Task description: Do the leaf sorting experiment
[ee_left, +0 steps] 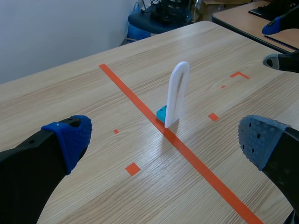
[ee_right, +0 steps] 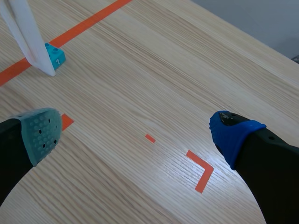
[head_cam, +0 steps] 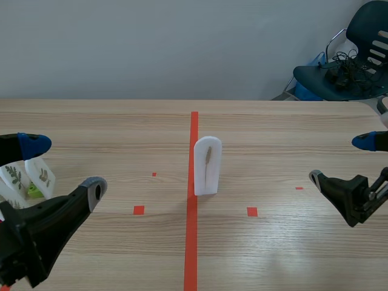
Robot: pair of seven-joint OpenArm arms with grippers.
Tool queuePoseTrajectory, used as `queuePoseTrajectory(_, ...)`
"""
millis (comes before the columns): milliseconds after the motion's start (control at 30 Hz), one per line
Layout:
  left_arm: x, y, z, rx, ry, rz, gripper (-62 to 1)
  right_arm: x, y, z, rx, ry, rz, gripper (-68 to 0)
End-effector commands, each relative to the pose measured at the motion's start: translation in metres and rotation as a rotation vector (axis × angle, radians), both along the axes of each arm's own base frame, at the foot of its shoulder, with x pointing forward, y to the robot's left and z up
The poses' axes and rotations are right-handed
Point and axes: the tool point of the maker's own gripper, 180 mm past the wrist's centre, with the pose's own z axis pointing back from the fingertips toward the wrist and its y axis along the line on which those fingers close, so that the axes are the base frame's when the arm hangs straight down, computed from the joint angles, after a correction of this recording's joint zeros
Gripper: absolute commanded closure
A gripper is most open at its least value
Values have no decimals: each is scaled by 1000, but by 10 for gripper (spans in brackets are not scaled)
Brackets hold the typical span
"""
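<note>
A white arch-topped card (head_cam: 207, 165) stands upright on the red centre line, with a thin pale leaf on its face. In the left wrist view the white card (ee_left: 176, 94) rests in a small blue block (ee_left: 161, 113); the right wrist view shows the card (ee_right: 25, 32) and blue block (ee_right: 55, 55) ahead of the gripper. Several more white leaf cards (head_cam: 27, 177) with green leaves stand at the left edge, behind my left gripper (head_cam: 60, 167). It is open with nothing between its fingers. My right gripper (head_cam: 342, 159) is open and holds nothing, well right of the card.
A dark chair (head_cam: 345, 60) with tangled cables stands beyond the table's far right corner. A second table edge (ee_left: 252, 28) shows past the right gripper in the left wrist view.
</note>
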Motion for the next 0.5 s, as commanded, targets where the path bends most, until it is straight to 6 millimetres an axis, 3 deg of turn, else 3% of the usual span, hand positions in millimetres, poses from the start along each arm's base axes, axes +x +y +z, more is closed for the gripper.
queuePoseTrajectory(0, 1, -4, 8, -21, -21, -7, -623, 10, 8, 12, 34, -47, 12, -679)
queuePoseTrajectory(467, 1, -4, 8, -21, -21, -7, -623, 21, 73, -3, 210, -48, 69, -679)
